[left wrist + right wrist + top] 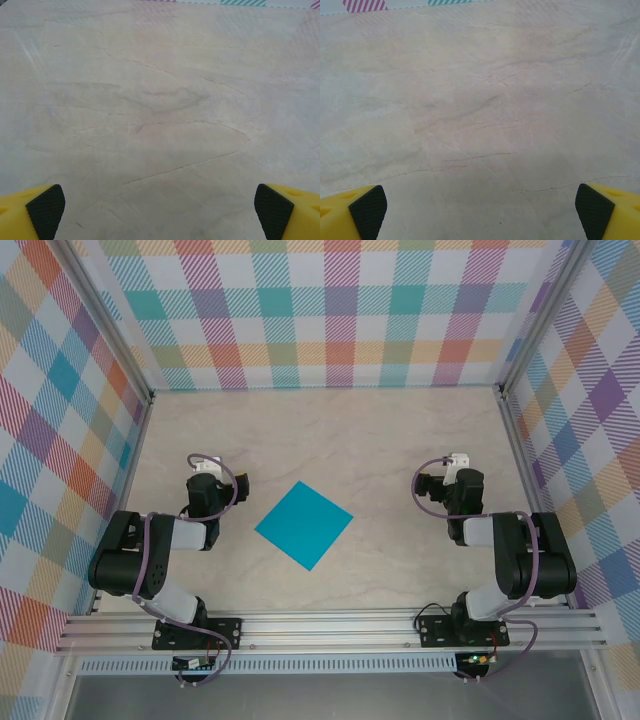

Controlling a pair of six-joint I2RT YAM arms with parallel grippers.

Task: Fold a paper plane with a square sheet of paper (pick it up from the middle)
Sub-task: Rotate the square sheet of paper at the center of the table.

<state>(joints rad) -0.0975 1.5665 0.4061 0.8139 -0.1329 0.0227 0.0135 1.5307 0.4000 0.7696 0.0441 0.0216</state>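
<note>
On the table's [330, 430] middle, the square sheet of paper [303, 525] lies flat and unfolded.
It sits turned like a diamond, one corner pointing to the near edge, well apart from both grippers. The left gripper [160, 214] and right gripper [480, 212] each hover over bare marbled tabletop, fingers spread wide, grasping nothing.

One square sheet of paper [304, 525], one table [330, 430], two hands: left hand [160, 212], right hand [480, 212].
</note>
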